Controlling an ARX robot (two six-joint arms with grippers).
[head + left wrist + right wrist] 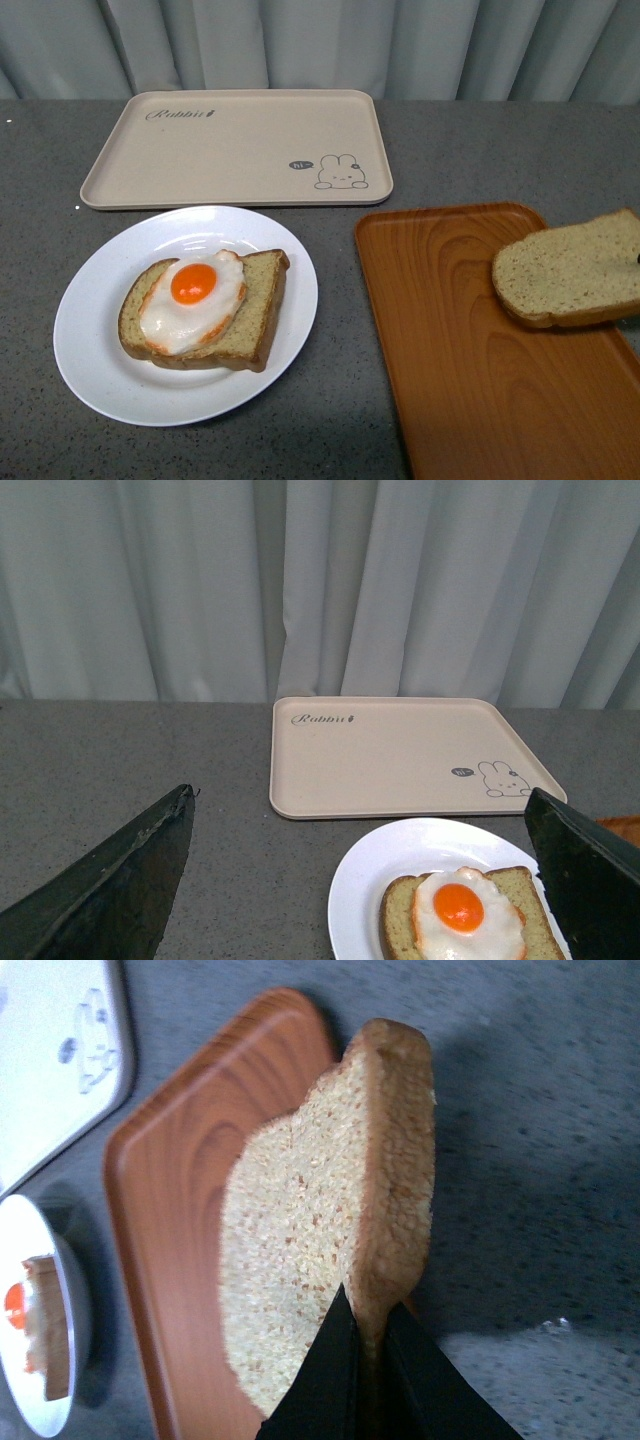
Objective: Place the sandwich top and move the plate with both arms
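The sandwich top, a plain tan speckled bread slice, hangs over the right side of the orange tray. My right gripper is shut on its crust edge; the arm itself is out of the front view. The white plate sits at front left and holds a bread slice with a fried egg. My left gripper is open, its dark fingers wide apart, above and short of the plate. It does not show in the front view.
A beige rabbit-printed tray lies at the back, just behind the plate. The orange wood-grain tray runs to the table's front edge on the right. A grey curtain hangs behind the grey speckled table.
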